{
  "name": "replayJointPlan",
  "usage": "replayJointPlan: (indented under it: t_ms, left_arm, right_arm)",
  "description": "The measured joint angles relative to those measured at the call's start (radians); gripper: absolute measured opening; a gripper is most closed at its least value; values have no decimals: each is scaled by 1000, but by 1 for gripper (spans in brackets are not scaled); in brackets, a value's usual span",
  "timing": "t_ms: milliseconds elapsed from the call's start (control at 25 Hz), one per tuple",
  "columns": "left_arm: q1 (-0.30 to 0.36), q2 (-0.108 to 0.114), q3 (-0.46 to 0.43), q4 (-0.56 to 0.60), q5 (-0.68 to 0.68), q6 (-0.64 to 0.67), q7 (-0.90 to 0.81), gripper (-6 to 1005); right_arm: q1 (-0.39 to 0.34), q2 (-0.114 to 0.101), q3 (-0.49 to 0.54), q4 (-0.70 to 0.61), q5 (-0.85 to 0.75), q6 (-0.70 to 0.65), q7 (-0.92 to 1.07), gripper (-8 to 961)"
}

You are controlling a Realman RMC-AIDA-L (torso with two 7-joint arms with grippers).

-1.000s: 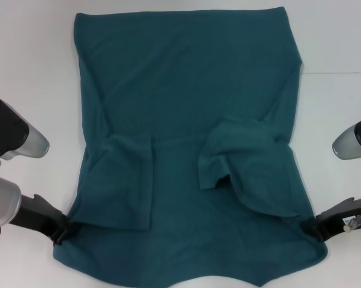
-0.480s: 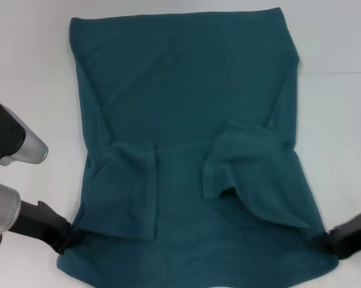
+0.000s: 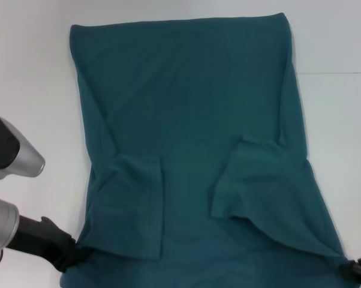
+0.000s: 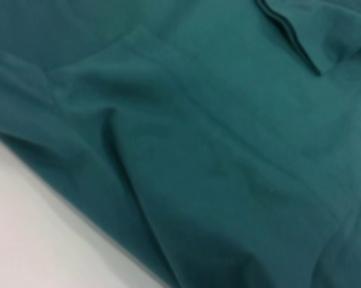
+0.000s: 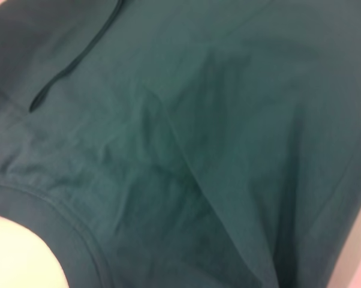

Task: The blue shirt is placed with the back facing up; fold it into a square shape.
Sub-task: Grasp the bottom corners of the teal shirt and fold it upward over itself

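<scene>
Two grippers pinch the near corners of the blue shirt [image 3: 192, 126].

At the near left corner, the left gripper [image 3: 65, 259] is clamped on the cloth edge; the right gripper [image 3: 355, 271] grips the near right corner, mostly cut off in the head view. Between them the shirt lies spread on the white table [image 3: 30, 90], both sleeves folded inward, its far edge straight and well away from the grippers.
</scene>
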Motion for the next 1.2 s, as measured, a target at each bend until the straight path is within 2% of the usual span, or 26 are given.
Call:
replayJointPlan:
  t_ms: [560, 720, 1200]
  left_arm:
    - [121, 0, 73, 96, -99, 99, 32, 50]
    - [133, 0, 86, 101, -107, 130, 35, 50]
    - [134, 0, 80, 145, -126, 184, 38, 49]
  right_arm:
    - [-103, 4, 153, -1, 94, -78, -159, 21]
    - [-126, 7, 182, -2, 114, -95, -185, 20]
    - [-118, 6, 212, -23, 138, -106, -186, 20]
